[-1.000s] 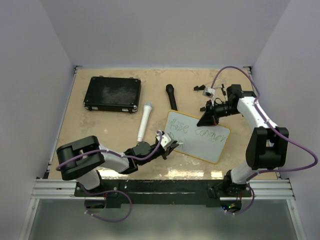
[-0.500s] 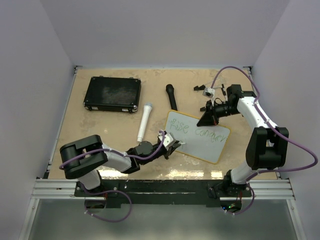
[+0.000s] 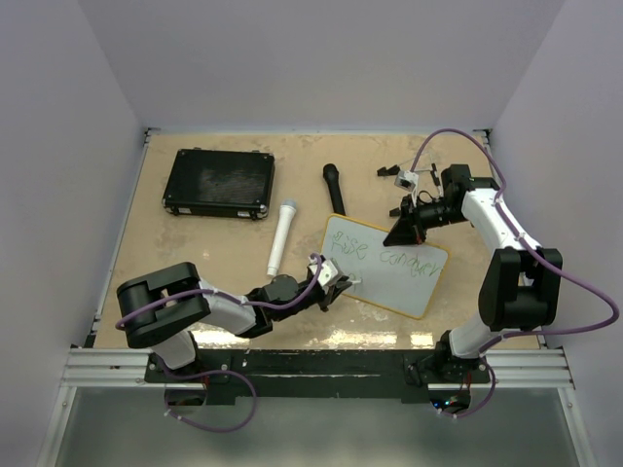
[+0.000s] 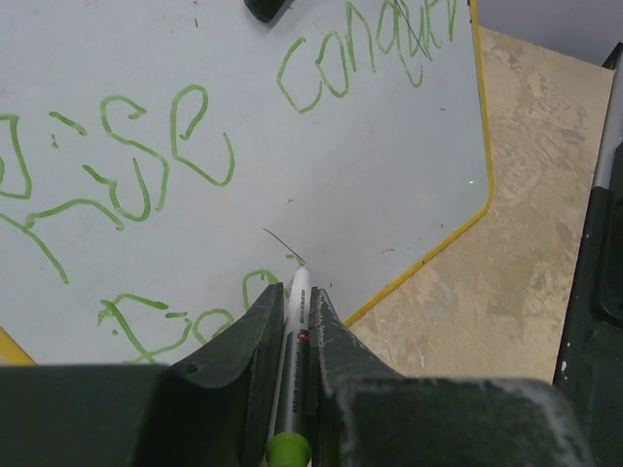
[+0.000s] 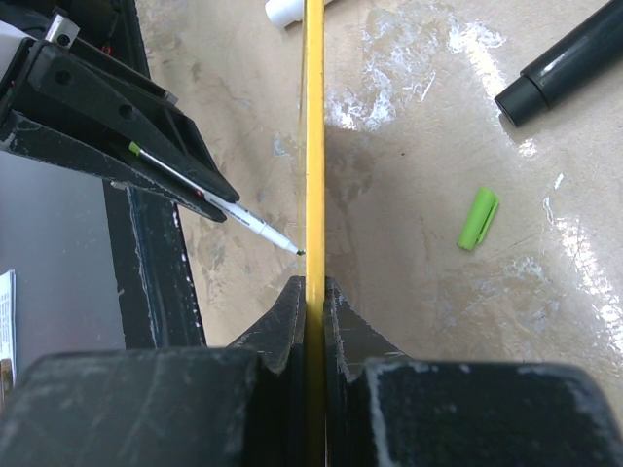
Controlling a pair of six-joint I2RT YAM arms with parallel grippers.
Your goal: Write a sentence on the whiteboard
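The whiteboard [image 3: 387,267], white with a yellow rim, sits tilted at centre right. Green words of the sentence [image 4: 165,146] read "Rise conquer", with a few more letters written on a second line. My left gripper [image 3: 335,280] is shut on a white-and-grey marker [image 4: 294,341] with a green end. The marker's tip touches the board at the end of the second line [image 5: 300,252]. My right gripper [image 3: 405,231] is shut on the board's far rim [image 5: 313,146], seen edge-on between the jaws.
A black case [image 3: 219,182] lies at the back left. A white cylinder [image 3: 281,236] lies left of the board and a black cylinder [image 3: 334,187] behind the board's left end. A green marker cap [image 5: 477,218] lies on the table behind the board. Small black parts [image 3: 393,173] lie at the back.
My left arm's elbow has shifted slightly to the right and the marker has edged along the second line. The right arm and the board have not moved.
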